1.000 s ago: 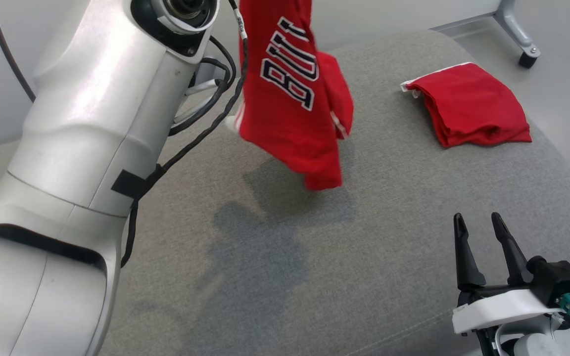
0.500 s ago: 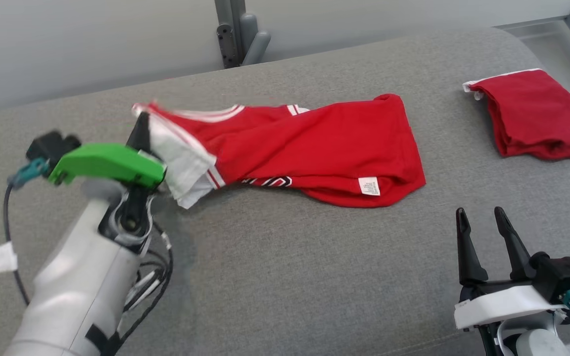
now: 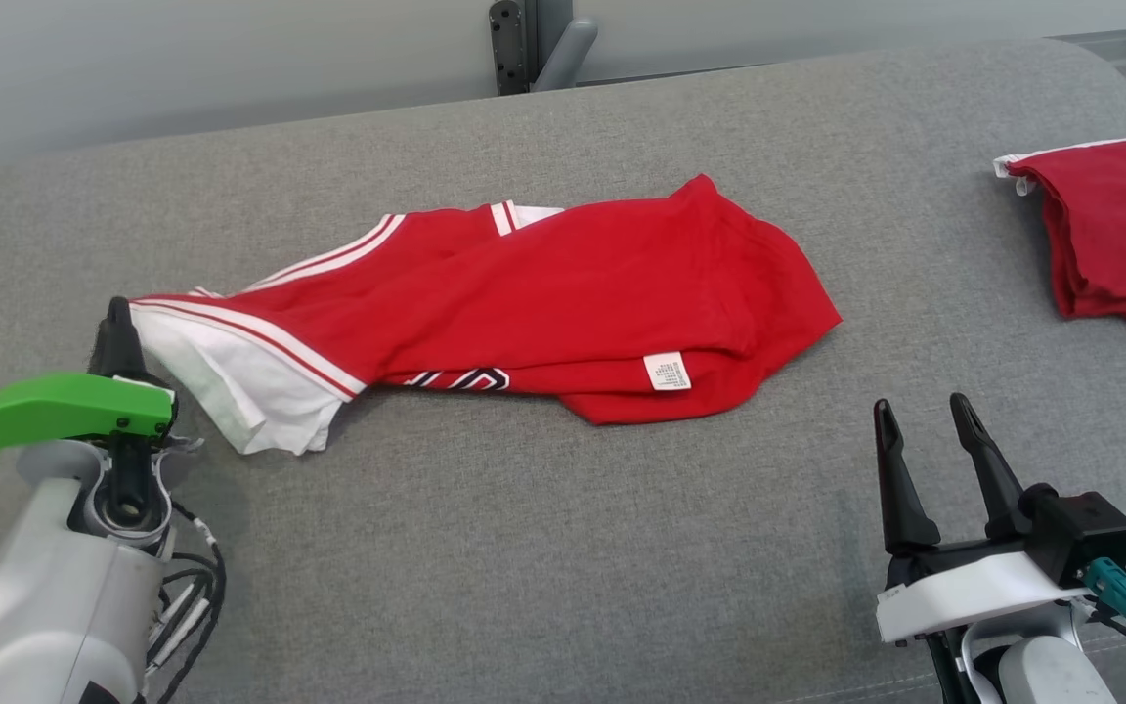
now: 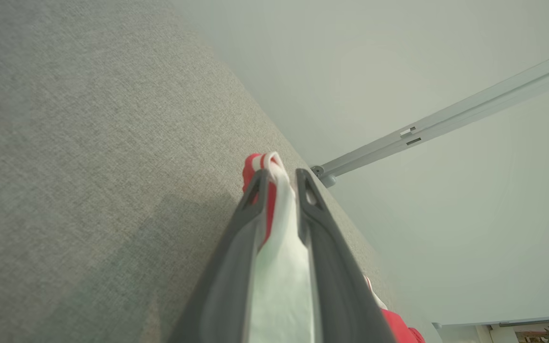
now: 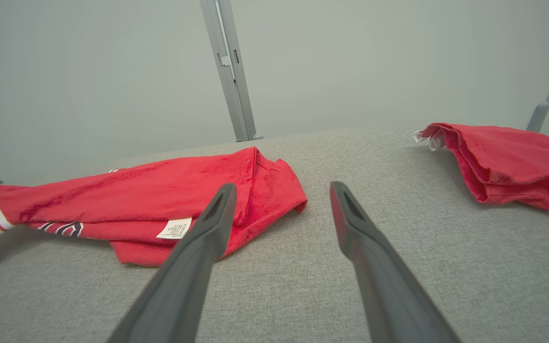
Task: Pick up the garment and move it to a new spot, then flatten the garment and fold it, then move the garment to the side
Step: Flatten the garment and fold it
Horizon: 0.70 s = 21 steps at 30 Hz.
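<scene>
Head view: red garment lies stretched sideways across the middle of the grey cushion, rumpled, not flat, white-and-red striped trim at its left end, small white label showing near the front edge. Left gripper at lower left, green-capped, fingers pressed together at the garment's white left end. Right gripper at lower right, fingers spread apart, nothing between them, well apart from the garment. Folded red cloth sits at the far right of the cushion, apart from the garment. Grey post behind the cushion. Left wrist view: left gripper nearly closed, pinching white fabric of the garment between both fingers, red-and-white trim poking out past the tips; cushion alongside, a pale rail beyond. Right wrist view: right gripper wide open and empty, well above the cushion; garment ahead to the left with its label beside the left finger, folded red cloth to the right, post behind.
</scene>
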### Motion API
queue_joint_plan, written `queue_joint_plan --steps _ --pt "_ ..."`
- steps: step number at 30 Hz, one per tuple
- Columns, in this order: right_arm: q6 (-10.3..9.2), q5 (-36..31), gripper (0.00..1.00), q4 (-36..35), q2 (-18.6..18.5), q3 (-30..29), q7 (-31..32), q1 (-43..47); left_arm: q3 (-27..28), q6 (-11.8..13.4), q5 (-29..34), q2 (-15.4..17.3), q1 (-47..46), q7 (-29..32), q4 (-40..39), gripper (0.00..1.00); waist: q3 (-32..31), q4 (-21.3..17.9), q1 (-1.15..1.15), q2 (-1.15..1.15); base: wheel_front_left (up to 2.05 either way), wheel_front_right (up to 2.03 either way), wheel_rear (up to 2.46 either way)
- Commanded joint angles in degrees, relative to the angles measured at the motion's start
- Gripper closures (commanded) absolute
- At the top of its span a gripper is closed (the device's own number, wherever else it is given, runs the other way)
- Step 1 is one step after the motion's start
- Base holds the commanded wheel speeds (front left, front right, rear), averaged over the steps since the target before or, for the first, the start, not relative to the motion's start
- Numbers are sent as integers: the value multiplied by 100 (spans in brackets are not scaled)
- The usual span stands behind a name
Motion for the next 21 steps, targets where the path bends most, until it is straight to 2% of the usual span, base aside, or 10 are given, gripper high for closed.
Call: queue_joint_plan --steps 1,2,4,6,11,12,17,21 --pt "-9 -30 0 19 -8 28 0 -18 136 -44 308 116 5 -25 44 0 -9 8 0 0 0 0 0" --pt "-9 -26 0 25 -8 33 0 -9 200 -61 512 138 3 -23 13 0 -18 11 0 0 0 0 0" --pt "-9 -6 0 41 -7 39 0 59 602 -76 1419 296 131 -23 -294 0 -65 39 0 0 0 0 0" --pt "-9 10 0 45 -7 46 0 112 996 -30 2250 264 392 -22 -710 0 -106 71 0 0 0 0 0" --pt "-9 49 0 48 -7 39 0 209 1912 256 4282 -338 1493 -16 -2226 0 -204 206 0 0 0 0 0" --pt "-9 49 0 48 -7 39 0 209 1912 256 4282 -338 1493 -16 -2226 0 -204 206 0 0 0 0 0" --pt "-9 65 0 67 -9 57 -1 259 2384 337 5546 -1013 2592 -16 -3183 0 -295 367 0 0 0 0 0" --pt "-9 34 0 104 -9 103 0 304 2406 339 6368 -1177 3033 -16 -3364 0 -385 432 0 0 0 0 0"
